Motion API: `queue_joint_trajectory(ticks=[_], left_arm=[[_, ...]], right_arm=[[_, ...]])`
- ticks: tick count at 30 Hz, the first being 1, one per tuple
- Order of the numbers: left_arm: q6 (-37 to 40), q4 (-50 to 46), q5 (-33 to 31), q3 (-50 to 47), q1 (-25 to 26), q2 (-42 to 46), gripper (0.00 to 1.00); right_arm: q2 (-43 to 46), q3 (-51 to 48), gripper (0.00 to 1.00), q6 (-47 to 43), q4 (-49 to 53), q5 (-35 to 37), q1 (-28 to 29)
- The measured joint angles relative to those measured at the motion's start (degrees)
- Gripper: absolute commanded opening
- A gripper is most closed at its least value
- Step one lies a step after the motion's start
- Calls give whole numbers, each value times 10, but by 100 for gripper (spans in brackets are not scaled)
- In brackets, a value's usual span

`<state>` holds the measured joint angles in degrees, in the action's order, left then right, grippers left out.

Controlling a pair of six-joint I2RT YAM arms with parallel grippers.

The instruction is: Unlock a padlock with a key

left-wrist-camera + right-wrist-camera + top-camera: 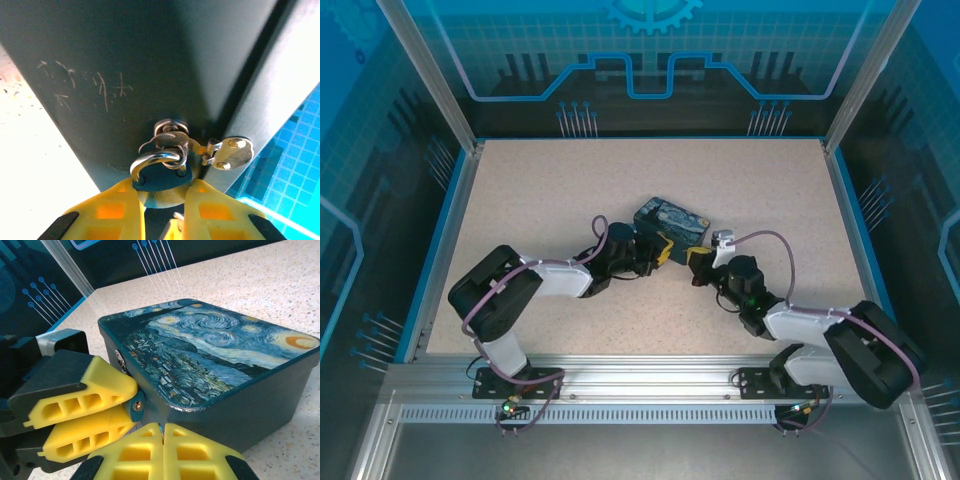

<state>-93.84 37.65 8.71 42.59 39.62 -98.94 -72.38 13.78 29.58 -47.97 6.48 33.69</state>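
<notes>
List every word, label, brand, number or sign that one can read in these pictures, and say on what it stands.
None: no text can be read in any view.
The tin lid carries a painted swirling night sky, no words.
Its dark side bears scratches, not letters.
The back wall carries line graphics and a gear shape, no writing.

Tin [215, 350]: glossy pntd metal, side scratched. Padlock [150, 160] shackle: shiny metal. Table [570, 190]: matt, speckled.
</notes>
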Motion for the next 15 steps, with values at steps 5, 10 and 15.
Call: queue_joint_trajectory(ticks=[5, 10, 15], left_arm=[[-9, 15, -2, 0, 0, 0, 0], [-21, 18, -4, 0, 2, 0, 0], [-25, 22, -4, 0, 3, 0, 0]], right_arm=[[-30, 9, 0, 11, -26, -9, 3], [-32, 11, 0, 15, -41, -9, 5], [-49, 24, 0, 16, -49, -9, 5]])
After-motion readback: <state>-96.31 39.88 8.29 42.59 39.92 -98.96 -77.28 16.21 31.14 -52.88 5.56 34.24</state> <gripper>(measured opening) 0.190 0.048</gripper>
